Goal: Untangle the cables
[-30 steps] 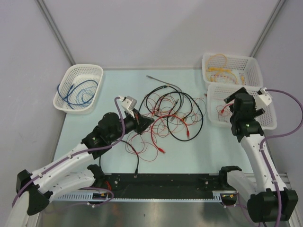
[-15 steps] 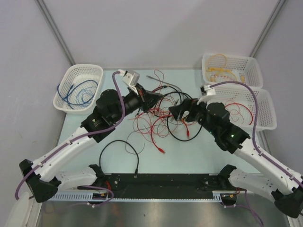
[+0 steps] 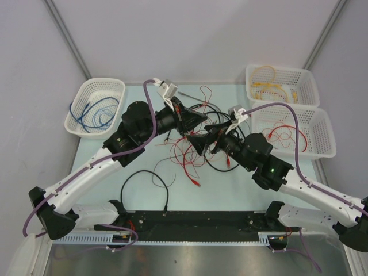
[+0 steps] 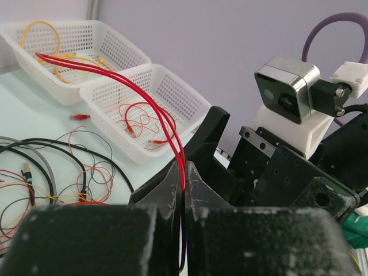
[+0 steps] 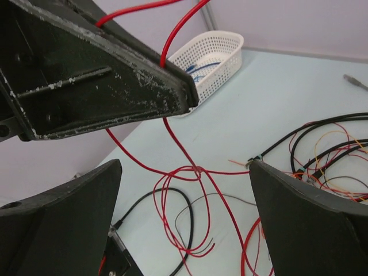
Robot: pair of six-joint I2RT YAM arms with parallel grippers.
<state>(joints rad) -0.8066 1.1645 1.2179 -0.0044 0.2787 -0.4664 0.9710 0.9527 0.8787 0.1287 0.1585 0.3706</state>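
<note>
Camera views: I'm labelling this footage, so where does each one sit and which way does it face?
Top external: above and behind the robot, looking down on the table and cable tangle; left gripper and right gripper both show.
Left wrist: on the left wrist, facing the right-hand baskets; its gripper is shut on a red cable.
Right wrist: on the right wrist, facing the blue-cable basket; its open gripper frames the view.
Shared: both wrist views show that red cable and the other gripper.

Tangled cables [image 3: 187,156] at mid-table, left gripper [image 3: 197,118] above their far side, right gripper [image 3: 202,142] just in front of it, left basket [image 3: 119,109] at far left, rear basket [image 3: 299,83] behind front basket [image 3: 316,138] at far right, lone cable loop [image 3: 141,172] near front left.
</note>
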